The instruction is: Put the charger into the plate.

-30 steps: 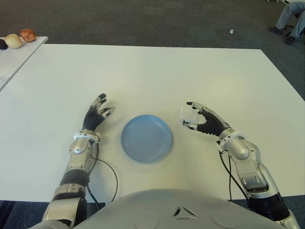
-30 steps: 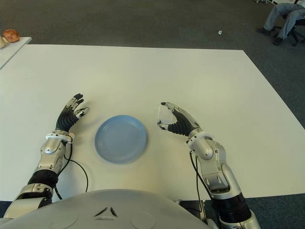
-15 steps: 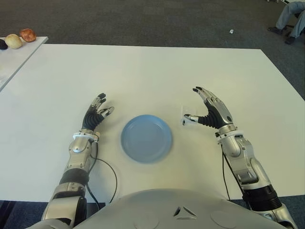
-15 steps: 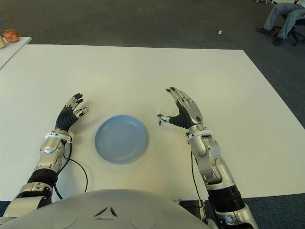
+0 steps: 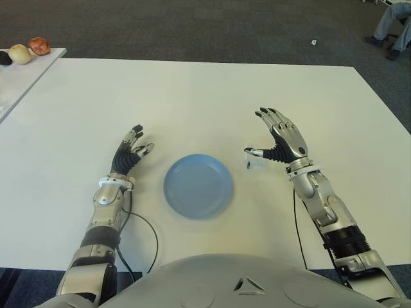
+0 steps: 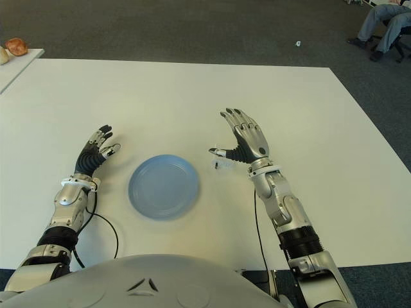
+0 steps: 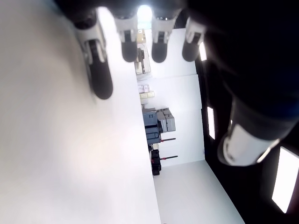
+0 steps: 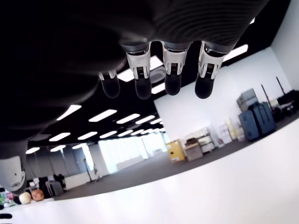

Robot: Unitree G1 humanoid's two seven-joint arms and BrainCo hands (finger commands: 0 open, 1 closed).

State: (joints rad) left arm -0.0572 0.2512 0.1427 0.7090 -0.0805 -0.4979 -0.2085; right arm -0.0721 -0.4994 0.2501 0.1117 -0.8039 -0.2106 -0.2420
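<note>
A small white charger (image 5: 255,162) lies on the white table (image 5: 205,96), just right of the empty blue plate (image 5: 198,186). My right hand (image 5: 277,138) is raised beside the charger with its palm facing the plate and its fingers spread upward. Its thumb tip hovers just above the charger, and the right wrist view shows straight fingers (image 8: 141,86) holding nothing. My left hand (image 5: 130,152) shows left of the plate with its fingers relaxed and empty.
A second table at the far left carries round food items (image 5: 20,54). A seated person's legs (image 5: 392,25) show at the far right on the dark carpet. A black cable (image 5: 151,237) loops beside my left forearm.
My right hand has lifted from a low curl around the charger and turned upright with its fingers spread. The charger remains on the table beside the thumb. The left hand has stayed still.
</note>
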